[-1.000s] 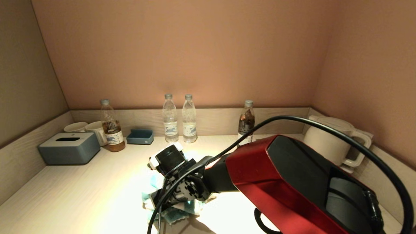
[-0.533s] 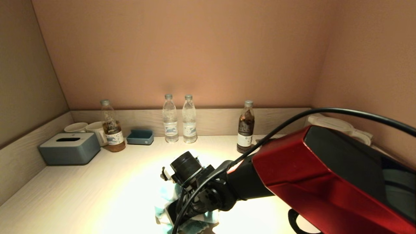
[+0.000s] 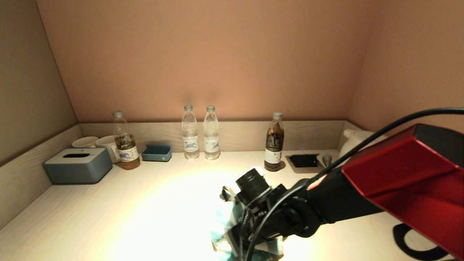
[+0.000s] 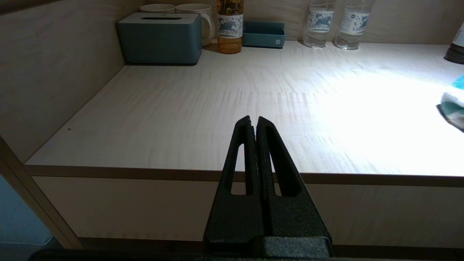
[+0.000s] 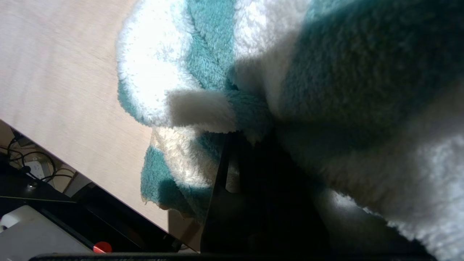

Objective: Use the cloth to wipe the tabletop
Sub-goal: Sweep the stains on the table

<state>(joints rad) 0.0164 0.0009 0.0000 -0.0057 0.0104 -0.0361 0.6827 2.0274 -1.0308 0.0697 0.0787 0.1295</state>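
Observation:
A teal-and-white fluffy cloth lies bunched on the pale wooden tabletop near its front edge, under my right wrist. It fills the right wrist view, and its edge shows in the left wrist view. My right gripper is shut on the cloth, its fingertips buried in the folds and pressed down on the table. My left gripper is shut and empty, parked off the table's front edge at the left.
Along the back wall stand a grey tissue box, two mugs, a tea bottle, a blue tray, two water bottles, a dark bottle, a socket recess and a white kettle.
My right arm has dragged the cloth to the right along the front of the table. The dark bottle and socket recess are uncovered behind it. The left gripper has not moved.

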